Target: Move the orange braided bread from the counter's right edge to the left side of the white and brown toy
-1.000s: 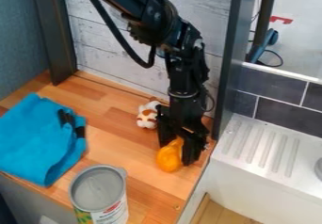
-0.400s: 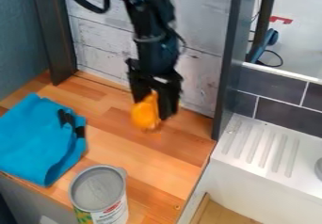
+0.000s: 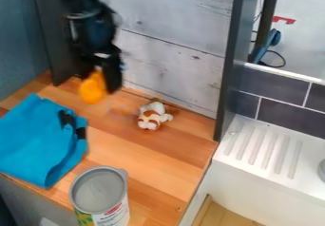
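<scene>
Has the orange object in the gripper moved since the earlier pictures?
Yes: the orange object, held in the gripper, has gone left and up in the view, away from the white sink.

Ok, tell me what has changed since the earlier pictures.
The black hand has carried the rounded orange object up and leftward across the view, keeping hold of it. The folded blue cloth, small brown-and-white toy and grey-topped cylindrical can stayed put.

Tin can (image 3: pixel 100 192): printed label (image 3: pixel 114 213) on its side, below the rim, w/ red patch, dark print under it, & green/yellow bit to the L. Lettering too small to read; no legible txt.
</scene>
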Robot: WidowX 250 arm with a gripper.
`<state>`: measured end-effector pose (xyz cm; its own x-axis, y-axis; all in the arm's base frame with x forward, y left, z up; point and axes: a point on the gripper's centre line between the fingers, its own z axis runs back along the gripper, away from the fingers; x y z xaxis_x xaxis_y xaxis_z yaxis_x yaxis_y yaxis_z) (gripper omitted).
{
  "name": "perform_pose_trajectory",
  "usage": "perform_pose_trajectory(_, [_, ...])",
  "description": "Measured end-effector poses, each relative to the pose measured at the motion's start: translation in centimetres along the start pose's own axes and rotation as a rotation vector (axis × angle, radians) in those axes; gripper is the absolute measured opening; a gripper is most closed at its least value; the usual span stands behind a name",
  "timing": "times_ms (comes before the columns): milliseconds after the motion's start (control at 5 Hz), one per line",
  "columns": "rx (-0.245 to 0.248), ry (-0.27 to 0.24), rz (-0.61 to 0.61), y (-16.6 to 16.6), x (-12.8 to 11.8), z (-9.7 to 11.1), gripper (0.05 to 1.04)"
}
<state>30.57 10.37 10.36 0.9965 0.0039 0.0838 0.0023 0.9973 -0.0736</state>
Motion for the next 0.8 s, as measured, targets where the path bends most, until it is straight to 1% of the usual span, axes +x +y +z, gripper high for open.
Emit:
perform_pose_trajectory(200, [0.010,-0.049,0.044,2.7,1.2,0.9,0.824])
perform_pose_trajectory(400, [0.005,-0.034,0.064,3.5,2.1,-1.0,0.824])
perform_pose_trajectory(600, [-0.006,-0.010,0.106,4.3,3.2,-3.5,0.824])
perform_pose_trajectory(800, [-0.001,-0.016,0.163,4.6,3.5,-4.8,0.823])
